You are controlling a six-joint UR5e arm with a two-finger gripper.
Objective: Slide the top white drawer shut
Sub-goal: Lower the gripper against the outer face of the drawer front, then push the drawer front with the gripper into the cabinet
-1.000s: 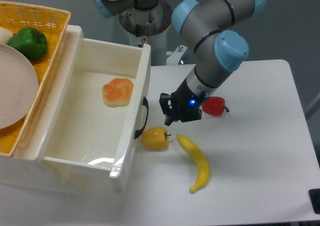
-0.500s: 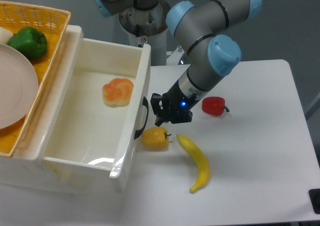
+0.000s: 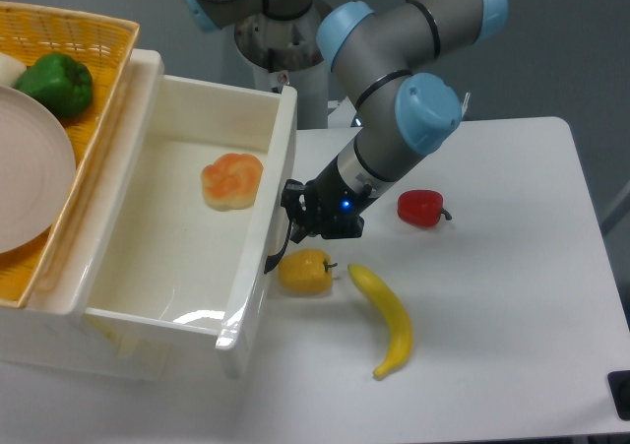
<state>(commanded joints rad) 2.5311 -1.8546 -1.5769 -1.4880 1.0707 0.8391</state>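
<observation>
Our claw (image 3: 293, 218) touches the black handle (image 3: 283, 229) of the top white drawer (image 3: 177, 227); its grip state we cannot tell. The yellow pepper (image 3: 304, 271) just below won't jam under the front when we push.

Drawer (image 3: 187, 247) stands open, its front panel jutting over the table (image 3: 512, 296). Gripper (image 3: 298, 218) sits right at the black handle (image 3: 279, 235); no visible gap between them. Yellow pepper (image 3: 304, 271) lies just below the gripper, touching or nearly touching the panel's lower front, so low access there is blocked. Banana (image 3: 386, 318) lies just right of the pepper. Red pepper (image 3: 420, 208) sits behind the arm's wrist, near it. Table right of the banana and red pepper is open. Inside the drawer, a bread roll (image 3: 232, 180) lies toward the back; the floor in front of it is bare.
</observation>
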